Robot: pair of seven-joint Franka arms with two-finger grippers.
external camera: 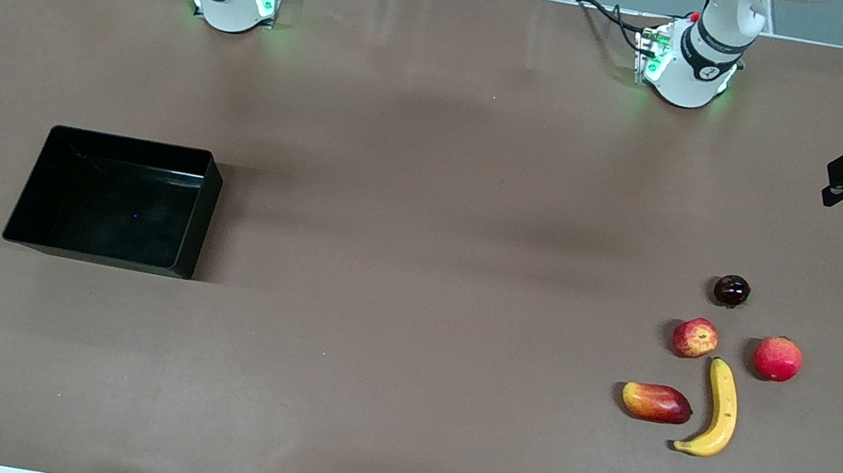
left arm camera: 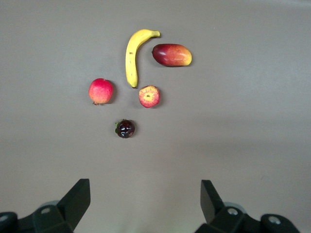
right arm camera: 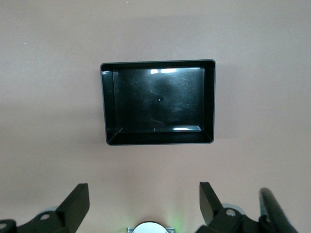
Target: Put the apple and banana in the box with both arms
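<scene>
- Nothing is grasped yet; by my reading the task stands at its very start, with both fruits lying on the worktop (external camera: 438, 144) and the box (external camera: 194, 209) empty.
- The apple (external camera: 695, 338) and the banana (external camera: 720, 410) lie at the left arm's end, almost touching; the banana is the nearer to the front camera.
- Close by lie a mango-like fruit (external camera: 656, 403), a red-pink fruit (external camera: 777, 358) and a dark fruit (external camera: 731, 290).
- The left gripper (left arm camera: 146, 201) hangs high above the fruit, fingers (left arm camera: 77, 199) apart and empty.
- The right gripper (right arm camera: 145, 204) hangs over the box, fingers (right arm camera: 77, 203) apart, waiting.
- Next, probably: the left arm descends onto the apple or banana, avoiding the neighbouring fruits.
</scene>
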